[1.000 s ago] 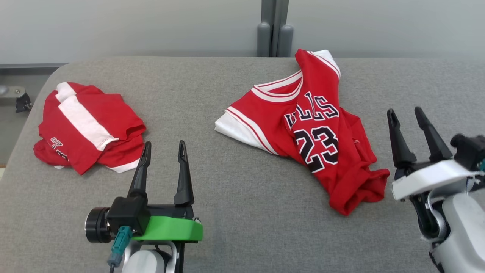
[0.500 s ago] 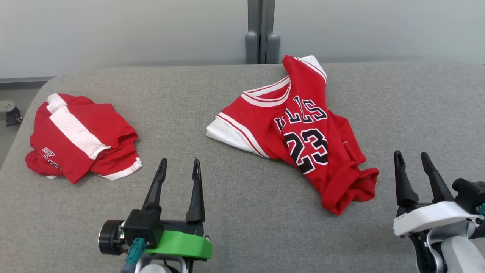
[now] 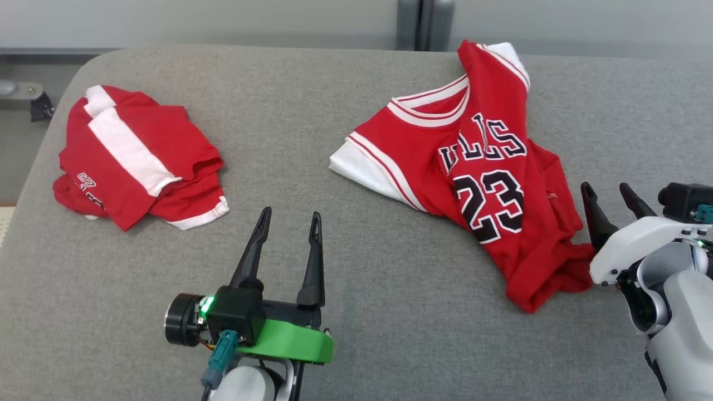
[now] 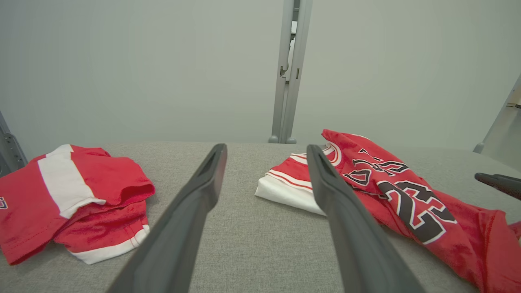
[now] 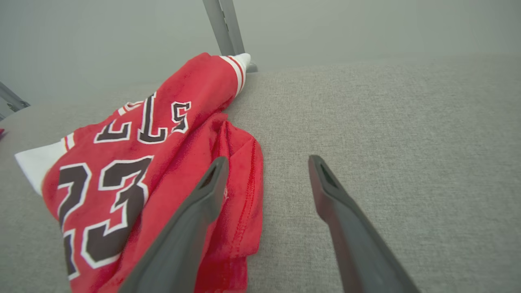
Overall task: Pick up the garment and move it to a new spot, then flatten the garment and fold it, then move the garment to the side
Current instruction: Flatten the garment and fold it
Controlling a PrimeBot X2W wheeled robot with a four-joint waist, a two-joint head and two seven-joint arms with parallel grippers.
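Observation:
The garment (image 3: 473,167) is a red jersey with a black "23", lying crumpled on the right half of the grey padded table (image 3: 390,312). In the left wrist view the jersey (image 4: 386,183) is ahead to the right. In the right wrist view the jersey (image 5: 134,162) lies under and left of the left finger. My right gripper (image 3: 604,186) is open beside the jersey's right hem, with nothing between its fingers (image 5: 267,160). Well left of the jersey, my left gripper (image 3: 291,213) hovers open and empty over bare table (image 4: 266,147).
A second red and white garment (image 3: 139,156) lies folded at the table's left end (image 4: 81,187). A grey post (image 3: 423,22) stands behind the far edge against a pale wall. The table's left edge curves down near the folded garment.
The head camera has shifted, so the whole picture sits differently. The right gripper has come in closer to the jersey's right hem. Both garments lie as before.

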